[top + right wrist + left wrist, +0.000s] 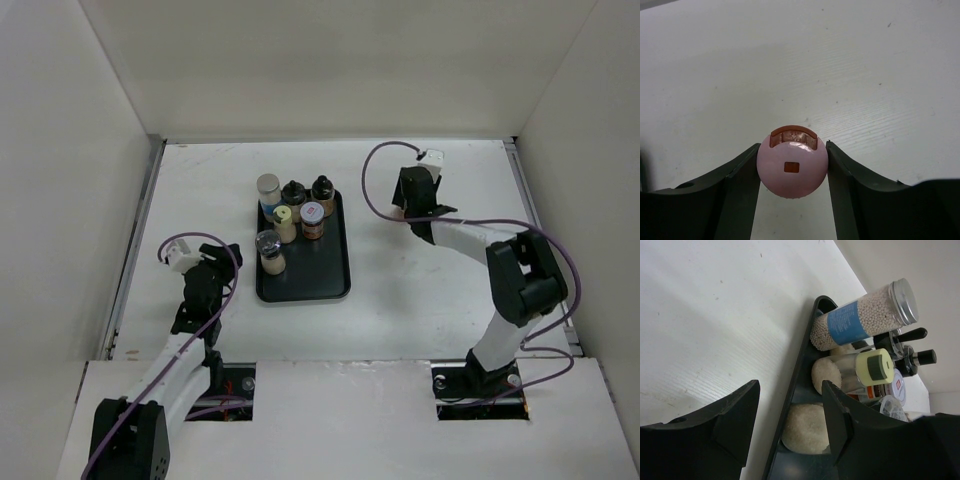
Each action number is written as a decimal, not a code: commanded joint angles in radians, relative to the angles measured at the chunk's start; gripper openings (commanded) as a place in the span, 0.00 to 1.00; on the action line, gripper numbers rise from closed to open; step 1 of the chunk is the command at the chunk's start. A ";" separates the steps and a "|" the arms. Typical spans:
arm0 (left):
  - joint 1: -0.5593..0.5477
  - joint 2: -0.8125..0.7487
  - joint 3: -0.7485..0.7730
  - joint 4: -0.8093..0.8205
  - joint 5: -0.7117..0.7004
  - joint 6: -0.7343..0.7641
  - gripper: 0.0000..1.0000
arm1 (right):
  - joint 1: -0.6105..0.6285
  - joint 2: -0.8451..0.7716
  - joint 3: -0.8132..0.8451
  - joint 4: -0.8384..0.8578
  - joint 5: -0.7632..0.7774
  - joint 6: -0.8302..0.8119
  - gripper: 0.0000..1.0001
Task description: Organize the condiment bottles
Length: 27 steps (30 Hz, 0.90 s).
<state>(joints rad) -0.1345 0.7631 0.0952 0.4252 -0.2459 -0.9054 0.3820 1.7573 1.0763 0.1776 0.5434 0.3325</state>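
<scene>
A pink-capped round spice jar [792, 167] sits over the white table [430, 290], well right of the flat black rectangular tray [312, 282]. It is pinched at its cap between both fingers of the right gripper [792, 155], whose arm reaches forward and is tilted well off straight down, with bare table all round. Six other spice jars [290, 215] cluster in the tray's far half, while the left gripper [790, 390] hovers wide apart and empty at the tray's left rim.

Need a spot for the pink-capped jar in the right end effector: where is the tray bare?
The black tray is bare across its near right part, bordered by the grey-capped jar on its left and the red-labelled jar behind. Its far half is crowded with jars.
</scene>
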 commanded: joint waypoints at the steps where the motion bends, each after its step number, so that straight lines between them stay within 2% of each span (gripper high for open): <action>1: -0.007 0.004 0.006 0.061 0.008 0.005 0.51 | 0.088 -0.157 -0.027 0.100 0.023 -0.013 0.44; 7: -0.009 -0.007 0.008 0.052 -0.003 0.008 0.51 | 0.290 -0.269 -0.082 0.082 0.009 -0.061 0.44; 12: -0.009 -0.030 0.008 0.041 -0.015 0.019 0.51 | 0.430 -0.265 -0.092 0.092 -0.029 -0.058 0.45; 19: -0.027 -0.019 0.024 0.018 -0.024 0.034 0.51 | 0.510 -0.131 -0.062 0.146 -0.082 -0.044 0.46; 24: -0.027 -0.015 0.070 -0.057 -0.030 0.048 0.52 | 0.515 -0.059 -0.035 0.154 -0.080 -0.040 0.48; 27: -0.020 -0.018 0.090 -0.089 -0.035 0.049 0.53 | 0.518 -0.035 -0.035 0.163 -0.082 -0.033 0.53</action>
<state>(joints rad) -0.1577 0.7490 0.1268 0.3511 -0.2646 -0.8768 0.8917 1.7214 0.9977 0.2596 0.4652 0.2878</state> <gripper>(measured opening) 0.525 0.577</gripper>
